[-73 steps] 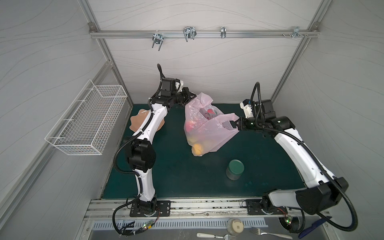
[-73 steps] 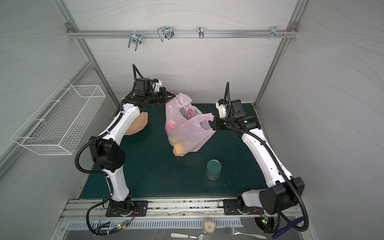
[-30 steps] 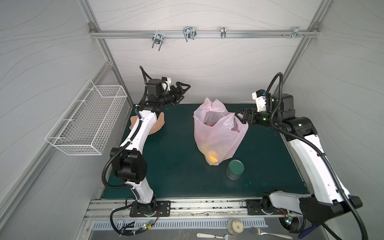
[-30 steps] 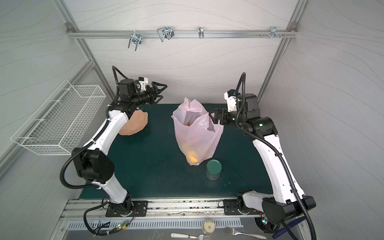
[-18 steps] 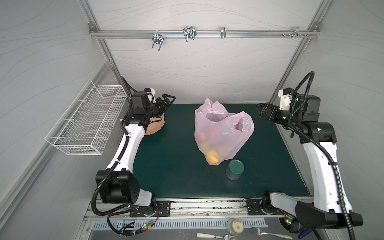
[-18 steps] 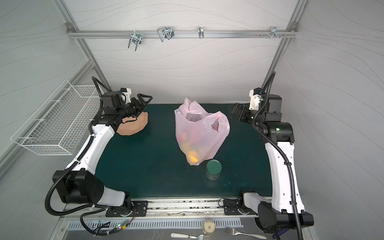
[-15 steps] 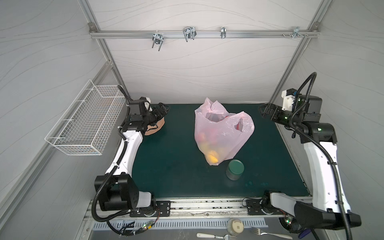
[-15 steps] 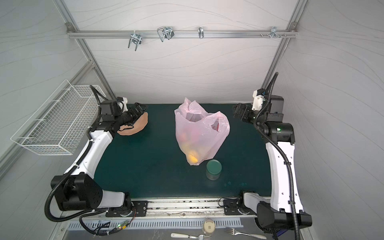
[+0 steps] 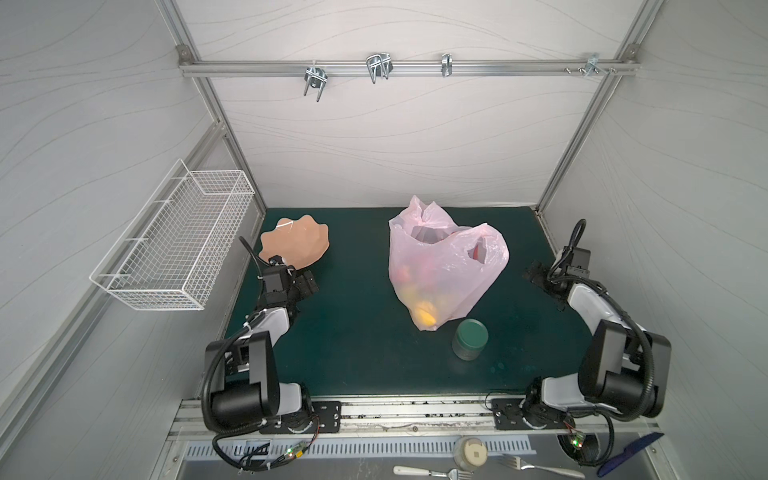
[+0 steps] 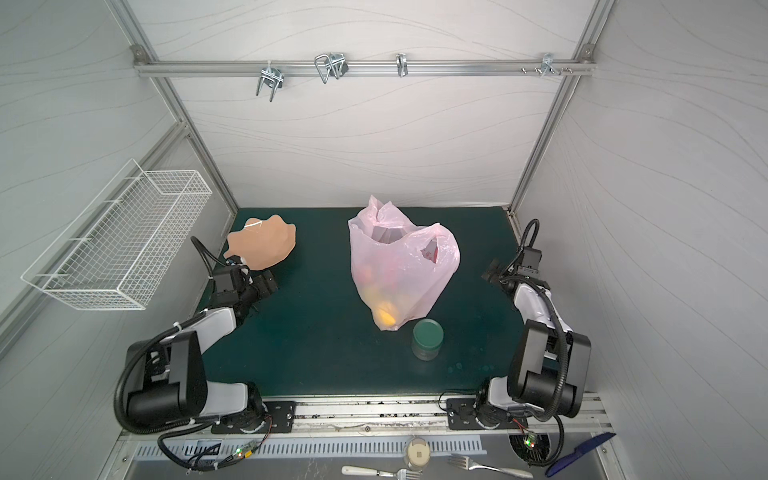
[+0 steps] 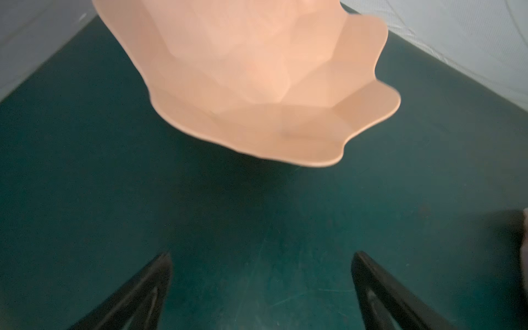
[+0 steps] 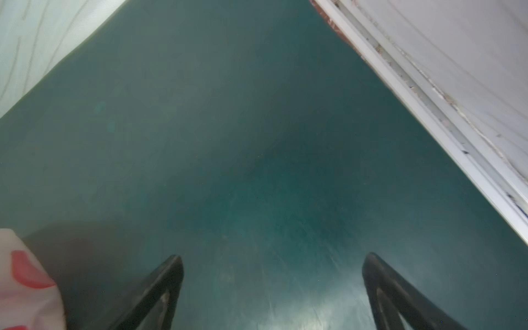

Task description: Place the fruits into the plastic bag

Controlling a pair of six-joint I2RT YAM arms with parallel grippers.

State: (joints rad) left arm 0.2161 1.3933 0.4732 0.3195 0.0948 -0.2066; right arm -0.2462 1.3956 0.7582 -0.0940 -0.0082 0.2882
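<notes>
Bag [image 9: 446,266] with fruits [image 9: 424,311] inside stands free on mat [image 9: 357,340]; left gripper [image 11: 262,256] and right gripper [image 12: 273,257] have let go and withdrawn to the sides, wide open, empty. Task likely complete.

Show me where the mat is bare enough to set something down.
Bare mat lies between the peach dish and the plastic bag, and along the front edge left of the jar. Crowded only where jar and bag sit close.

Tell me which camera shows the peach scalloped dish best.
The top camera: in both top views the dish appears almost whole, empty, far left. The left wrist view shows the dish close but cropped; the right wrist view misses it.
</notes>
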